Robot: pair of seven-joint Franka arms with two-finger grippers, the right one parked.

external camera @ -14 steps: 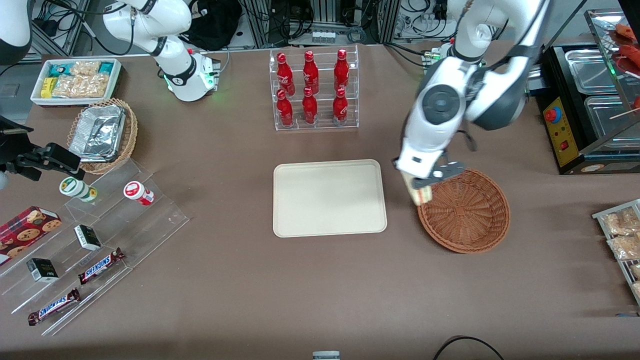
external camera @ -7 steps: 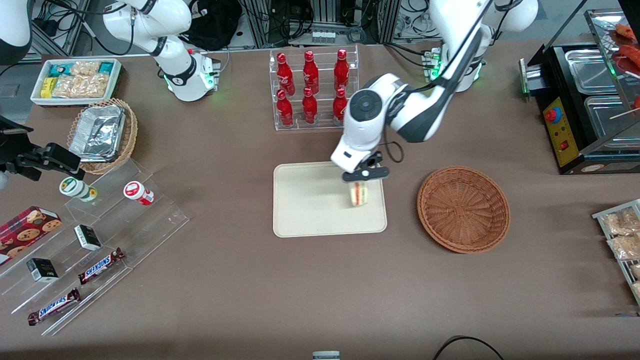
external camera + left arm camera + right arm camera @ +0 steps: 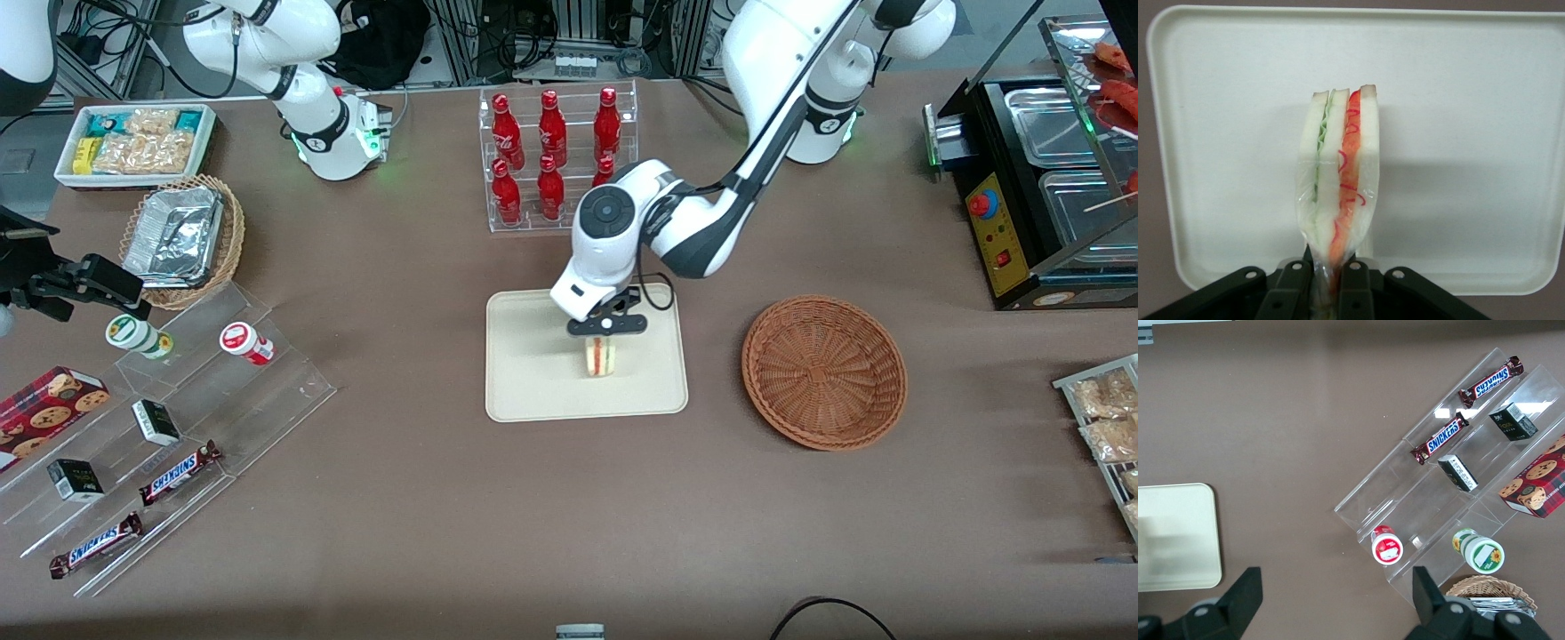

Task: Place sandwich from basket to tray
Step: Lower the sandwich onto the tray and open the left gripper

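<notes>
My left gripper [image 3: 603, 338] is shut on the sandwich [image 3: 600, 356], a wrapped wedge of white bread with red-orange and green filling, and holds it upright over the middle of the cream tray [image 3: 533, 391]. In the left wrist view the sandwich [image 3: 1338, 180] hangs from the gripper [image 3: 1327, 293], pinched at its narrow end between the black fingers [image 3: 1289, 293], with the tray [image 3: 1471, 100] under it. Whether the sandwich touches the tray I cannot tell. The reddish-brown wicker basket [image 3: 825, 372] holds nothing and sits beside the tray, toward the working arm's end of the table.
A clear rack of red bottles [image 3: 556, 160] stands farther from the front camera than the tray. Toward the parked arm's end lie a tan basket with foil [image 3: 182, 238], a white snack box [image 3: 138, 142] and a clear stepped display with snacks [image 3: 169, 427]. A black appliance [image 3: 1031, 178] stands toward the working arm's end.
My left gripper has carried the sandwich from the basket's rim to over the tray's middle. The basket now holds nothing.
</notes>
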